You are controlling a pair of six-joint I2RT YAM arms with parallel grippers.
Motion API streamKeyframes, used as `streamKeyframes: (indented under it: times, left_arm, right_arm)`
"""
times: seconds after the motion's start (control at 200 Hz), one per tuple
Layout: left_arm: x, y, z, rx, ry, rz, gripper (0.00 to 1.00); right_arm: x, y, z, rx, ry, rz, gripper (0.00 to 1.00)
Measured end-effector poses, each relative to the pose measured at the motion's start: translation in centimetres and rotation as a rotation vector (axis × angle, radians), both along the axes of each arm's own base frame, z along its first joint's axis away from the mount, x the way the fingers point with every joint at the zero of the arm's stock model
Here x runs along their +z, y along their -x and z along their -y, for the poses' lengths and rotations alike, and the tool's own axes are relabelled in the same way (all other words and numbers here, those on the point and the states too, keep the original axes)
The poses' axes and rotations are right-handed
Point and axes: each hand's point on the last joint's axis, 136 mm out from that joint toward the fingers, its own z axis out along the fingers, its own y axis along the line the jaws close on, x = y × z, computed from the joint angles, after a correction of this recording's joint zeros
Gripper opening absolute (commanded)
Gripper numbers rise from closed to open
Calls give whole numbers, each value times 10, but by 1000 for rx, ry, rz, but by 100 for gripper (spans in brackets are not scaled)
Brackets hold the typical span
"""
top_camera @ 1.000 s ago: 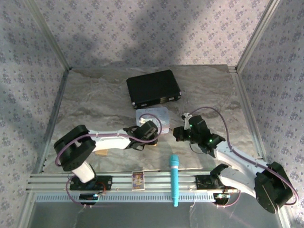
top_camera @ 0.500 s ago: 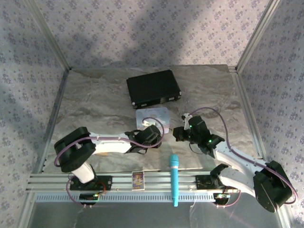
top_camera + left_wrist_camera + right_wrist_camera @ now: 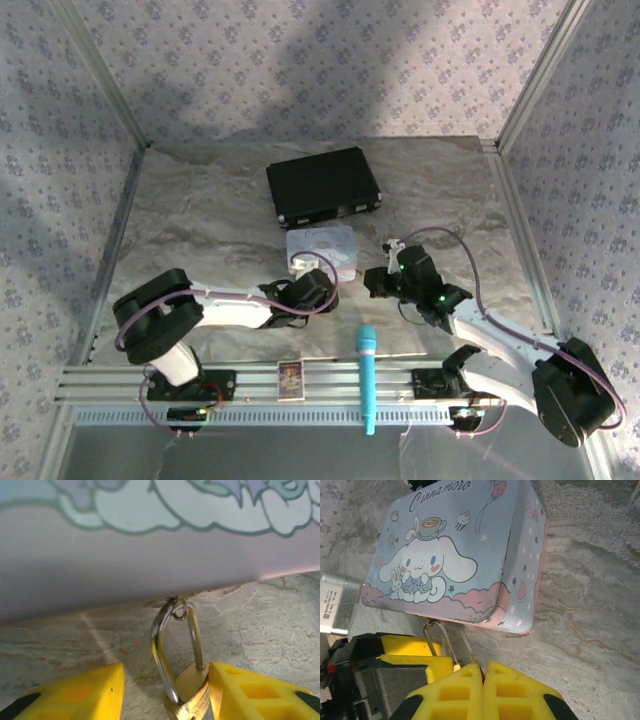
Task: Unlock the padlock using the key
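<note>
The right gripper (image 3: 483, 674) has its yellow fingers pressed together, pinching the key (image 3: 468, 652). The key's thin silver blade sticks out toward the near edge of the tin (image 3: 455, 555). Just beside it, the left gripper (image 3: 166, 674) stands spread with the padlock (image 3: 186, 687) between its fingers. The brass body sits just beside the finger on the right of the wrist view, apart from the other. The shackle is hooked through a small loop at the tin's lower edge. The tin lies on the marbled worktop (image 3: 580, 630).

The tin (image 3: 322, 245) stands close before the left end effector (image 3: 165, 692); black case (image 3: 322, 186) beyond; bare table (image 3: 200, 220) either side
</note>
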Motion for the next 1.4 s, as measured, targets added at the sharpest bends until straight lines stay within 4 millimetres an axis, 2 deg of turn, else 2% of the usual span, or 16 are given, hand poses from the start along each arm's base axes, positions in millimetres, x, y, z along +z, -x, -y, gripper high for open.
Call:
streamKeyframes:
  times: [0.175,0.33,0.455,0.69,0.82,1.014,1.099,1.399]
  left_arm:
    - [-2,-4,9,1,-3,-13,41]
    - [-3,-6,15,13,8,-24,21]
    - [-3,-6,14,23,3,-29,11]
    - [-3,-5,11,48,8,-44,9]
    - [2,-9,7,100,68,-69,9]
    - [14,-21,-13,236,217,-86,9]
    - [15,-23,-14,271,252,-90,9]
    - [19,-29,-3,349,425,-120,7]
  right_arm:
    - [-7,3,2,-2,5,-12,0]
    - [-8,4,3,-4,4,-15,0]
    - [-9,4,3,-8,-1,-18,0]
    - [-14,9,2,-23,-36,-63,0]
    - [-16,13,-1,-38,-94,-108,0]
    - [-45,25,-1,-121,-187,-302,0]
    - [-54,31,-3,-138,-212,-368,0]
    - [-43,26,-28,-110,-325,-462,0]
